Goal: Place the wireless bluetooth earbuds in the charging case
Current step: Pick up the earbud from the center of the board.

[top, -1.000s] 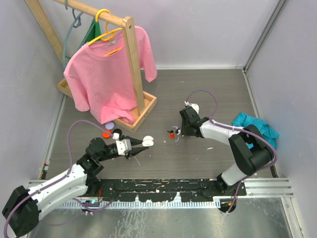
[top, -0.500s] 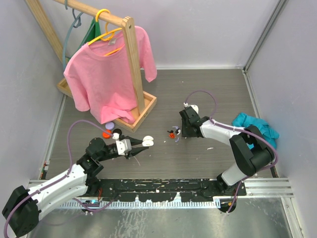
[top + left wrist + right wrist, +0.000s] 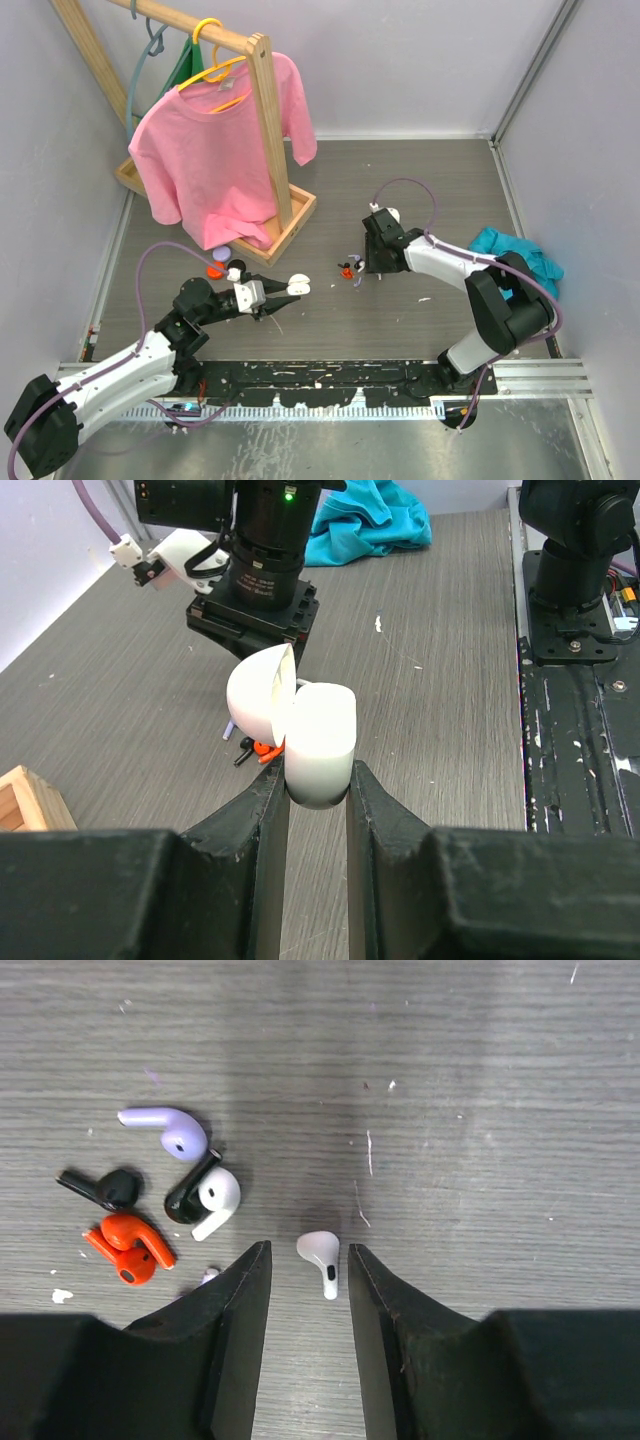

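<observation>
My left gripper (image 3: 318, 780) is shut on the base of a white charging case (image 3: 320, 742), whose lid (image 3: 262, 690) stands open; in the top view the case (image 3: 297, 285) hangs left of centre. My right gripper (image 3: 308, 1250) is open, pointing down at the table. A white earbud (image 3: 322, 1258) lies flat between its fingers, touching neither. To its left lie more earbuds: purple (image 3: 165, 1128), black (image 3: 100, 1188), a white one against a black one (image 3: 205, 1198), and orange-red (image 3: 128, 1247). In the top view this cluster (image 3: 350, 268) sits just left of the right gripper (image 3: 372, 262).
A wooden rack (image 3: 268, 130) with a pink T-shirt (image 3: 215, 150) stands at the back left, its base (image 3: 290, 225) on the table. An orange round case (image 3: 216, 270) and a purple one (image 3: 222, 253) lie by that base. A teal cloth (image 3: 510, 255) is at the right.
The right wrist has edged slightly toward the back of the table. The left arm and the case have not moved.
</observation>
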You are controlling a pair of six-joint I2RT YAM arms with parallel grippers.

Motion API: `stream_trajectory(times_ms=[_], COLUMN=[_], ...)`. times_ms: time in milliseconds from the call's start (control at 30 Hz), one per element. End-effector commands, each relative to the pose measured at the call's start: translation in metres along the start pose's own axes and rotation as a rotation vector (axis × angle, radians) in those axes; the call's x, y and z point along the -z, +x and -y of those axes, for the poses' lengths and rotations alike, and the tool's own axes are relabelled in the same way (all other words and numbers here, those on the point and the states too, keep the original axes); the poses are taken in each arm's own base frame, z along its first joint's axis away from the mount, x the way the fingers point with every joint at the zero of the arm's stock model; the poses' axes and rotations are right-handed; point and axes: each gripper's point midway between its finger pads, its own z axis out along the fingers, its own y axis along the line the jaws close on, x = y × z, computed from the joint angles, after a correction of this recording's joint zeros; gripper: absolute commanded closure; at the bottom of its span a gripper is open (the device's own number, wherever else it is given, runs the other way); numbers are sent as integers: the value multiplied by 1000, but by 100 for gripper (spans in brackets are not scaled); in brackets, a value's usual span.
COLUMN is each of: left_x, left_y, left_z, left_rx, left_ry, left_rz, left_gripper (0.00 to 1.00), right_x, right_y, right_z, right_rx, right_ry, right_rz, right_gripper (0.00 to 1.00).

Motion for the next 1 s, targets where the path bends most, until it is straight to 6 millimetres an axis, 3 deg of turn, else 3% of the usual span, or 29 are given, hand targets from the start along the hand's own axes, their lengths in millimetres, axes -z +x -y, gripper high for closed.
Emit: stream_trajectory(times_ms=[0, 533, 800, 967], left_x=[-1, -1, -1, -4], left_y=[-13, -13, -14, -15], left_z=[-2, -2, -4, -7], left_rx=[-26, -27, -31, -20], left_ry=[-5, -4, -14, -23], left_rz=[42, 41, 44, 51], left_gripper=[100, 100, 100, 100], right_x=[3, -8, 5, 21], right_y=[-21, -6, -14, -29], right_z=[-8, -5, -9, -20], right_rx=[-5, 25, 36, 30], right_ry=[-27, -13, -44, -105], right_rz=[31, -54, -31, 44], right_gripper=[58, 67, 76, 79])
